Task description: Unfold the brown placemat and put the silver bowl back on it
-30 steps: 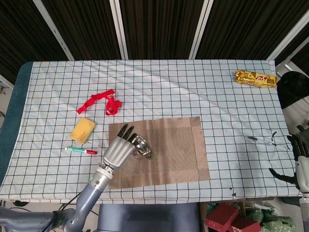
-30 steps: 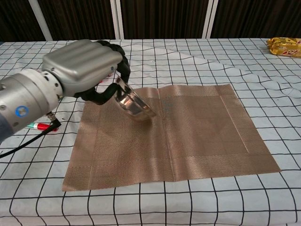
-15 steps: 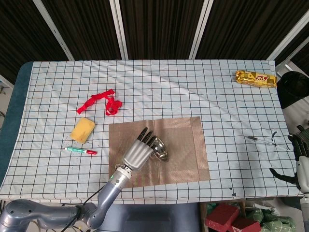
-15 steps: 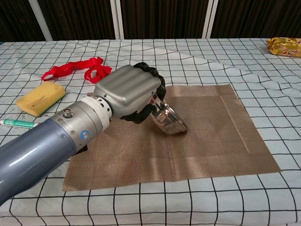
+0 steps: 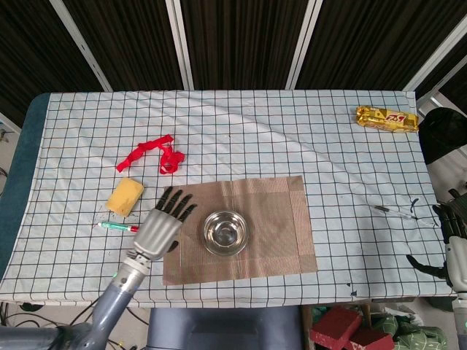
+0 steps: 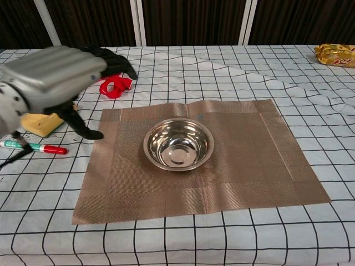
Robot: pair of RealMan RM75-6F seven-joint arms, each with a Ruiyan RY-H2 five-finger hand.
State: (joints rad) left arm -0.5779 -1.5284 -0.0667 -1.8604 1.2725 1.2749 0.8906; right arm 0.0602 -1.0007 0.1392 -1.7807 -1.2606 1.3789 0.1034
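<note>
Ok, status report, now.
Left hand open, beside brown woven placemat. Right hand idle at table edge. Silver metal bowl upright on flat placemat. Nothing obstructing.

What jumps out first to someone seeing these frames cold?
The shiny round silver metal bowl sits upright near the middle of the flat brown woven placemat. The grey left robot hand hovers open over the mat's left edge, holding nothing. A bright red ribbon lies further back on the checked tablecloth.

placemat [image 6: 244, 160]: brown, woven, with a paler border band
bowl [image 6: 178, 144]: shiny silver
bench cloth [image 5: 292, 138]: white with a dark grid
ribbon [image 5: 153, 154]: red
sponge [image 5: 125, 196]: yellow
left hand [image 5: 162, 226]: grey back, black fingers
</note>
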